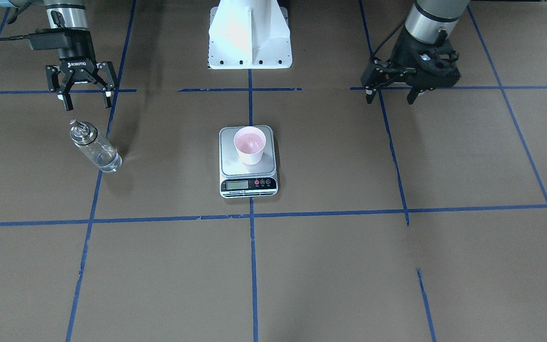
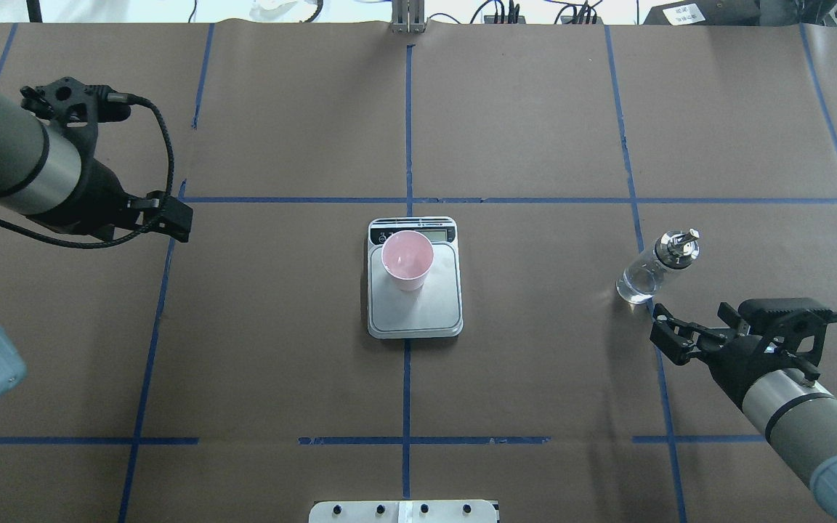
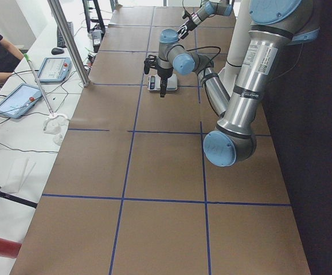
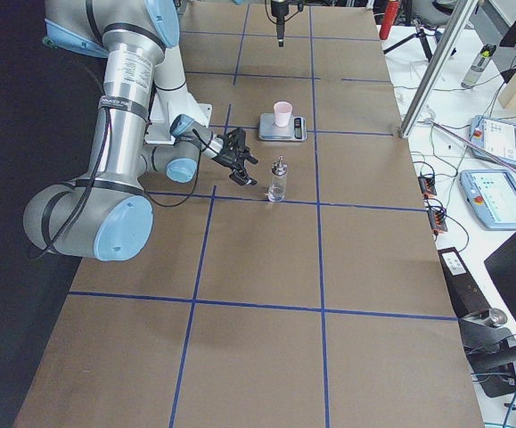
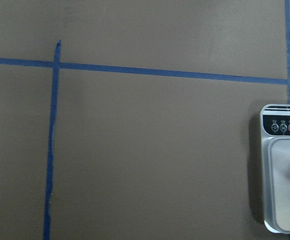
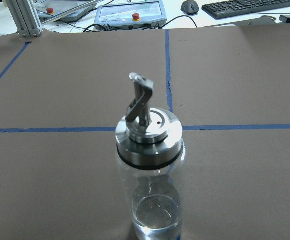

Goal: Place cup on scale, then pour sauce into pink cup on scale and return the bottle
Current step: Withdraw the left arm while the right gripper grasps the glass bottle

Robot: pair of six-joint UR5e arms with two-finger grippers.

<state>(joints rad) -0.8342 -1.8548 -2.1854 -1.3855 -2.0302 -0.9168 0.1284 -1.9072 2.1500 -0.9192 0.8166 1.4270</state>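
Note:
The pale-pink cup [image 1: 249,145] stands upright on the steel scale [image 1: 248,183] at the table's middle; both also show from overhead, cup [image 2: 407,259] on scale [image 2: 418,319]. The clear glass bottle [image 1: 95,147] with its silver cap and spout stands upright on the table, apart from the scale, with a little clear sauce [image 6: 152,215] at its bottom. My right gripper [image 1: 88,103] is open and empty, just behind the bottle [image 2: 654,269] and not touching it. My left gripper [image 1: 391,97] is open and empty, well off to the scale's other side.
Brown paper with blue tape lines covers the table. The robot's white base [image 1: 249,35] stands behind the scale. Monitors, a keyboard and cables lie beyond the table's edge opposite the base. A metal post [image 4: 431,71] stands at that edge.

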